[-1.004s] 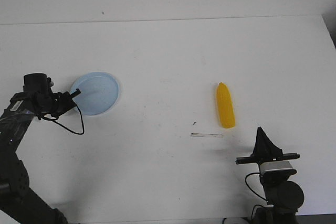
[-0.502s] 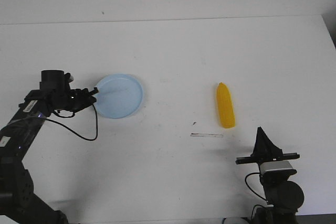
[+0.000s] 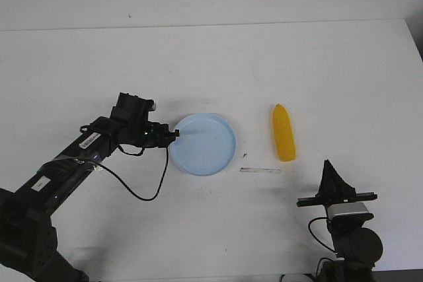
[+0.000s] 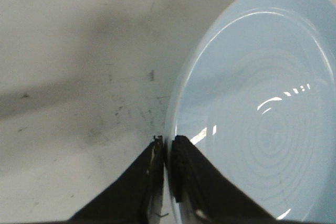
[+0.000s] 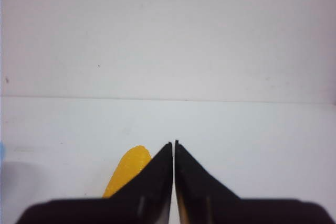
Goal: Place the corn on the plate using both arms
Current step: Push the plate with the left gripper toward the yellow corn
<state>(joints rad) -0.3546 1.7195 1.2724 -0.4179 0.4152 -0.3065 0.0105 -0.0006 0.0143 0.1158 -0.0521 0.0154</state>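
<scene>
The pale blue plate (image 3: pixel 203 144) is held up just over the white table near the middle, left of the corn. My left gripper (image 3: pixel 176 133) is shut on the plate's left rim; in the left wrist view its jaws (image 4: pixel 167 141) pinch the rim of the plate (image 4: pixel 257 103). The yellow corn (image 3: pixel 283 133) lies on the table right of the plate, pointed end away from me. My right gripper (image 3: pixel 328 165) is shut and empty, near the front edge, a little to the near right of the corn. The right wrist view shows the corn (image 5: pixel 128 174) partly hidden behind the shut gripper (image 5: pixel 174 142).
A thin clear strip (image 3: pixel 260 170) lies on the table between the plate and the right gripper. A black cable (image 3: pixel 135 189) hangs from the left arm. The table's back edge meets a white wall.
My left gripper has lifted the plate and carried it to the right over the table, from the far left to just left of the corn. The right arm and the corn have not moved.
</scene>
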